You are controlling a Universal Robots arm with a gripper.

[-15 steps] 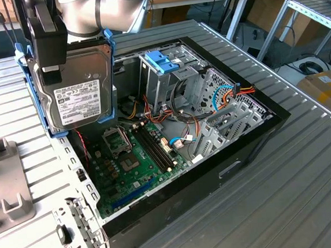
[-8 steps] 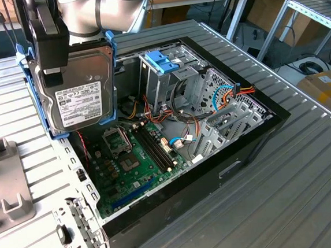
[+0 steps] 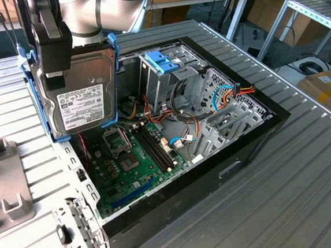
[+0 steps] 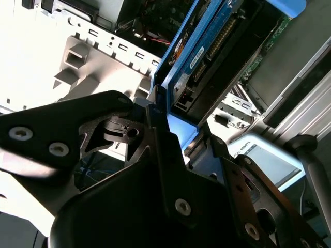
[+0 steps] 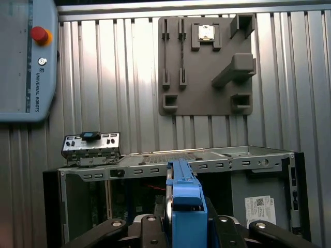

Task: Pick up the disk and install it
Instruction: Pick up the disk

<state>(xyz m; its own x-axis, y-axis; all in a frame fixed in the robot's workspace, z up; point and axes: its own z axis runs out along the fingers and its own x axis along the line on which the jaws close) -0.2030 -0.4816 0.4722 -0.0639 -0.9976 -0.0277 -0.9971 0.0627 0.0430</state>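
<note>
We see the claw (image 3: 52, 73) pinching the disk (image 3: 81, 93), one finger pressed on its labelled face. The drive hangs upright w/ its blue bracket round the edges, in the air over the open PC case (image 3: 189, 198), above the case wall at the exterior view's left. The motherboard (image 3: 137, 161) lies inside the case, below the disk. A grey fixture plate (image 5: 204, 62) lies on the surface (image 3: 288, 206) beside the case.
</note>
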